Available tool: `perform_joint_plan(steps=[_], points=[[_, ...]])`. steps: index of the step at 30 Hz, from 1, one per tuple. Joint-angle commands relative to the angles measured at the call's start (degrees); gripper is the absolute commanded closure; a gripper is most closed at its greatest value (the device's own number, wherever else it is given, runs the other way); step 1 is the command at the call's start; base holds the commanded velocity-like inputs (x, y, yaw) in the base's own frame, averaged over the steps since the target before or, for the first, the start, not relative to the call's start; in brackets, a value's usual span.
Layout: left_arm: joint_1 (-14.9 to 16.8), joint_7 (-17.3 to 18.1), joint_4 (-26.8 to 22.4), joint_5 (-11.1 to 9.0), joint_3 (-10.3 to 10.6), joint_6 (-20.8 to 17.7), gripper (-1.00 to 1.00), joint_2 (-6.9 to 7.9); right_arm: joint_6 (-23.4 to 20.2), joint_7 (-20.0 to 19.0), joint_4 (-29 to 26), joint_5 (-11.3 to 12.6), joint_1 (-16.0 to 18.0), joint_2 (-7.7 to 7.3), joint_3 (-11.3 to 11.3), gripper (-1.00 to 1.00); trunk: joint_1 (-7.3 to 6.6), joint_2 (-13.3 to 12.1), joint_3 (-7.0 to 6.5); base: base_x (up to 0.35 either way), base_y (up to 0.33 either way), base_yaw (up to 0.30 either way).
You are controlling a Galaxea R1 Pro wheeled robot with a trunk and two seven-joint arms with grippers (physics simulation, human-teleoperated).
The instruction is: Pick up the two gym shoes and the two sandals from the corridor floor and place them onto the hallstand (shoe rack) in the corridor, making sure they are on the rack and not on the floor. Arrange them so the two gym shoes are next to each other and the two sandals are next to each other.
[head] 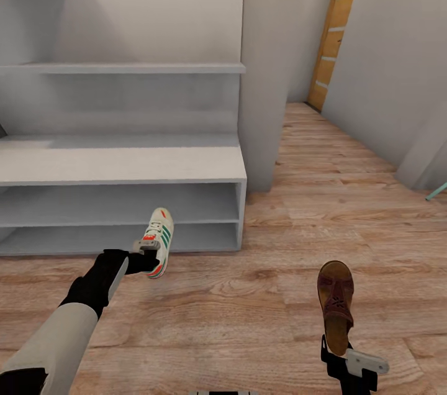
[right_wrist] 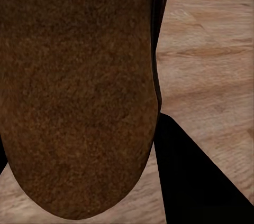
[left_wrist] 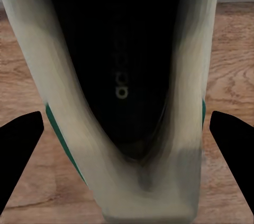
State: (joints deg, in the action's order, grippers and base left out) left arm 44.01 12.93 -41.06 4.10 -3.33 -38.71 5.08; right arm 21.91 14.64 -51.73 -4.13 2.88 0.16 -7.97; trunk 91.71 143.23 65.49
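Altogether, left fingers [head: 148, 256] hold one gym shoe [head: 159, 240], right fingers [head: 338, 354] one sandal [head: 336, 305].

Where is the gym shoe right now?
In the head view, the gym shoe is held by the left gripper, low before the hallstand.

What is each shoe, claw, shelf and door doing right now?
Gym shoe: held off the floor by the left claw, in front of the rack.
Sandal: held at its heel by the right claw, toe pointing away.
Shoe rack: bench top and two low shelves bare, no shoes on it.
Wooden door: shut, far down the corridor.
Corridor floor: wood planks beneath both shoes.
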Motion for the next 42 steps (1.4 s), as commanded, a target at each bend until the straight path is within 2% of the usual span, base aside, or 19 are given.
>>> perform_joint_plan(steps=[1,2,4,12,32,35,36,38,42], points=[[0.02,-0.24,-0.07,0.97,-0.19,-0.19,1.00,-0.21,0.07,0.21,0.03,-0.29,0.03,-0.01,-0.03,1.00,-0.01,0.02,0.05,0.000,0.000,0.000],[0.02,-1.17,-0.07,1.67,-0.21,-0.09,1.00,-0.40,0.07,0.21,0.04,-0.31,0.03,-0.03,-0.03,1.00,-0.01,0.02,0.05,0.000,0.000,0.000],[0.01,-1.66,-0.62,1.51,0.11,0.55,1.00,-1.05,-0.12,0.21,0.39,-0.51,0.03,0.52,-0.18,1.00,-0.01,0.02,0.05,0.000,0.000,0.000],[0.01,-1.75,-0.39,2.46,0.02,3.14,1.00,-0.54,-0.11,0.21,0.34,-0.46,0.03,0.24,-0.15,1.00,-0.01,0.02,0.05,0.000,0.000,0.000],[0.04,-8.14,0.00,1.94,0.25,9.34,1.00,-7.09,-0.20,0.21,0.22,-0.37,0.03,0.18,-0.12,1.00,-0.01,0.02,0.05,0.000,0.000,0.000],[0.22,-9.10,-0.46,1.96,0.32,10.30,1.00,-7.33,-0.20,0.21,0.14,-0.34,0.03,0.19,-0.14,1.00,-0.01,0.02,0.05,0.000,0.000,0.000],[0.41,-17.57,-0.53,1.96,0.29,12.73,1.00,-7.35,-0.20,0.21,0.11,-0.31,0.03,0.19,-0.16,1.00,-0.01,0.02,0.05,0.000,0.000,0.000],[0.72,-17.58,-0.54,1.92,0.27,12.70,1.00,-7.32,-0.17,0.23,0.08,-0.29,0.03,0.18,-0.20,1.00,-0.01,0.02,0.06,0.000,0.000,0.000],[2.17,-17.51,0.03,1.89,0.25,12.59,1.00,-7.28,-0.14,0.29,-0.04,-0.27,0.03,0.07,-0.68,1.00,0.09,0.07,1.16,0.000,0.000,0.000]])
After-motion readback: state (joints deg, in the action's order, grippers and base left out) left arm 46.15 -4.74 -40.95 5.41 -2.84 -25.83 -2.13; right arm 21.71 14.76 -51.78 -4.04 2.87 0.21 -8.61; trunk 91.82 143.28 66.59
